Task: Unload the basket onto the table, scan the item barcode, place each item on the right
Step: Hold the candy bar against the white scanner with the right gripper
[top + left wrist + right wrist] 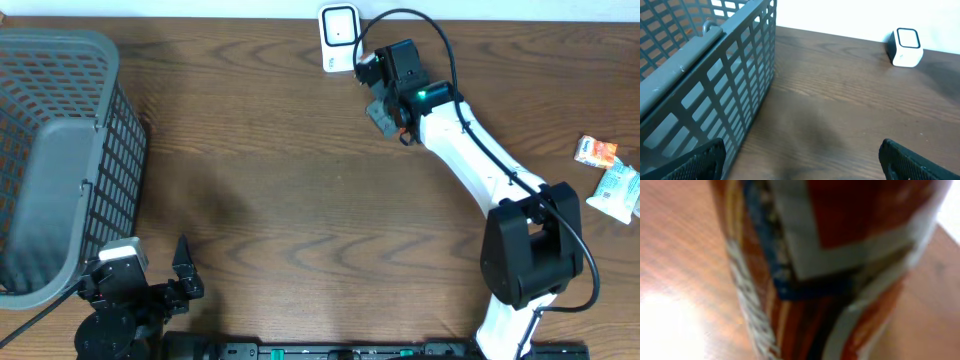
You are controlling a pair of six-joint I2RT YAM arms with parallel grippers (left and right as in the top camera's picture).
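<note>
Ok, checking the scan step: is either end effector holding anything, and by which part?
The right end effector grips a red-and-white item; the close-up is too blurred to tell where. The left end effector is open, empty.

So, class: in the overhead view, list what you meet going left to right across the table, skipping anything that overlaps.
grey basket → white scanner → right gripper, shut on the red item → orange packet
</note>
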